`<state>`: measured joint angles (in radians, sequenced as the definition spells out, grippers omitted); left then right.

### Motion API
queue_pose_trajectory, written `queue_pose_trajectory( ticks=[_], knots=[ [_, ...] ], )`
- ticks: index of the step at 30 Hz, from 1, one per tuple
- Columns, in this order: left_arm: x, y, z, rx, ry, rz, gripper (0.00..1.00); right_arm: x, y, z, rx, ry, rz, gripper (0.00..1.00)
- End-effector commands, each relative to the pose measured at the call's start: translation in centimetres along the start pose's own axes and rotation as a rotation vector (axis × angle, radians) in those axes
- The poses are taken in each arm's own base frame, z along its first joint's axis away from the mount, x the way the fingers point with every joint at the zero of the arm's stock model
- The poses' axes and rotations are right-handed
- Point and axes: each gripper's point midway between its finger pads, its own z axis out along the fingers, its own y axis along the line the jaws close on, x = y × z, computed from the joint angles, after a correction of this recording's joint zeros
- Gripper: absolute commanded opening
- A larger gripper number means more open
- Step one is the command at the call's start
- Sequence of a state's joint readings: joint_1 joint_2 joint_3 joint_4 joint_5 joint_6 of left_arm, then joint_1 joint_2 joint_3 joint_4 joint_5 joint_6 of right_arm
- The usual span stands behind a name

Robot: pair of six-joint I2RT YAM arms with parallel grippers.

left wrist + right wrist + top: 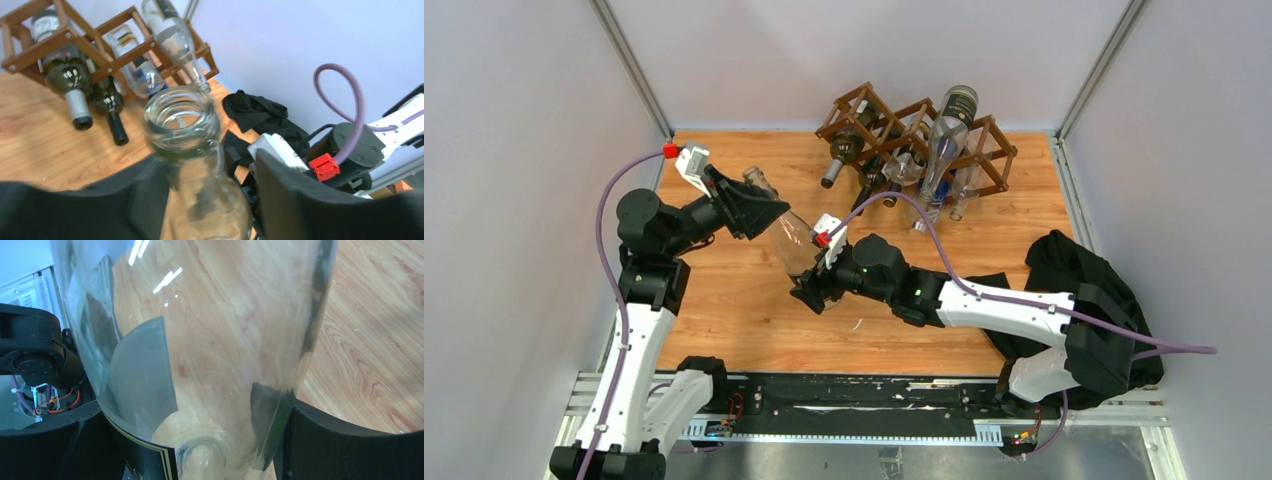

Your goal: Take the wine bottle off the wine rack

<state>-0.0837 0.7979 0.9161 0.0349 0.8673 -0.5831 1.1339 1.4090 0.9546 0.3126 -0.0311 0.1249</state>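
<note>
A clear glass wine bottle is held tilted above the wooden table, away from the wine rack. My right gripper is shut on its wide body; in the right wrist view both fingers press the glass near a black label. My left gripper is open around the neck. In the left wrist view one finger lies against the bottle, with a gap at the other. The dark brown lattice rack stands at the back.
The rack holds dark green bottles and a clear upended bottle. A black cloth lies over the right arm's base at the table's right. Grey walls close three sides.
</note>
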Motion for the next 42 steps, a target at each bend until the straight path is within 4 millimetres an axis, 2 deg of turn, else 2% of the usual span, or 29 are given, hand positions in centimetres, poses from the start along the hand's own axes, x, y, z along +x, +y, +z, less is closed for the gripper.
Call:
queue_pose_trajectory(
  ticks=[1, 2, 3, 4, 5, 6, 7, 8, 9, 10, 15, 20, 22, 23, 26, 30, 33, 38, 39, 42],
  knots=[
    [-1.1, -0.8, 0.1, 0.036, -0.015, 0.058, 0.54, -5.0, 0.4, -1.2, 0.005, -0.151, -0.009, 0.0],
    [-0.9, -0.3, 0.2, 0.021, -0.009, 0.056, 0.42, -5.0, 0.4, -1.2, 0.006, -0.15, -0.01, 0.0],
    [-0.8, 0.0, 0.2, 0.01, -0.009, 0.063, 0.35, -5.2, 0.4, -1.2, 0.006, -0.152, -0.01, 0.0],
    [-0.6, 0.4, 0.3, -0.006, -0.001, 0.065, 0.23, -5.1, 0.5, -1.1, 0.005, -0.15, -0.01, 0.0],
    [-0.7, 0.8, 0.3, -0.02, -0.001, 0.084, 0.18, -5.2, 0.5, -1.1, 0.005, -0.149, -0.007, 0.07],
    [-0.5, 1.3, 0.3, -0.037, 0.011, 0.096, 0.11, -5.0, 0.5, -1.1, 0.005, -0.141, 0.003, 0.26],
    [-0.5, 1.7, 0.4, -0.053, 0.022, 0.116, 0.04, -4.8, 0.5, -1.1, 0.006, -0.132, 0.013, 0.4],
    [-0.6, 2.6, 0.6, -0.086, 0.03, 0.128, 0.0, -4.5, 0.1, -1.1, 0.032, -0.117, 0.024, 0.71],
    [-0.8, 3.2, 0.7, -0.108, 0.038, 0.145, 0.0, -4.3, -0.1, -1.2, 0.043, -0.108, 0.034, 0.87],
    [-1.1, 3.8, 0.9, -0.124, 0.043, 0.157, 0.0, -3.8, -0.2, -1.3, 0.05, -0.096, 0.042, 0.91],
    [-3.4, 6.2, 1.8, -0.179, 0.02, 0.222, 0.0, -0.9, -1.1, -2.7, 0.094, -0.041, 0.068, 0.94],
    [-5.5, 8.4, 2.9, -0.232, -0.009, 0.246, 0.0, 3.0, -1.3, -5.5, 0.108, 0.021, 0.111, 0.96],
    [-6.1, 8.8, 3.2, -0.243, -0.022, 0.259, 0.0, 3.7, -1.1, -6.6, 0.103, 0.035, 0.13, 0.96],
    [-6.4, 9.4, 3.4, -0.257, -0.027, 0.27, 0.0, 4.8, -0.9, -7.3, 0.1, 0.067, 0.145, 0.96],
    [-6.8, 11.3, 3.9, -0.3, -0.025, 0.325, 0.0, 6.4, -0.4, -9.9, 0.101, 0.147, 0.194, 0.97],
    [-7.2, 14.4, 4.8, -0.342, -0.012, 0.371, 0.0, 8.2, -0.6, -14.8, 0.174, 0.307, 0.281, 0.97],
    [-7.5, 16.4, 5.6, -0.359, -0.026, 0.399, 0.0, 8.1, -0.9, -18.7, 0.242, 0.391, 0.347, 0.98],
    [-7.4, 19.9, 7.2, -0.377, -0.036, 0.447, 0.0, 5.3, -2.0, -24.8, 0.399, 0.448, 0.45, 0.99],
    [-7.4, 20.5, 7.5, -0.379, -0.038, 0.453, 0.0, 5.1, -2.1, -25.8, 0.419, 0.459, 0.455, 1.0],
    [-7.3, 22.0, 8.4, -0.379, -0.027, 0.475, 0.0, 3.8, -2.4, -26.9, 0.436, 0.441, 0.449, 1.0]
  ],
)
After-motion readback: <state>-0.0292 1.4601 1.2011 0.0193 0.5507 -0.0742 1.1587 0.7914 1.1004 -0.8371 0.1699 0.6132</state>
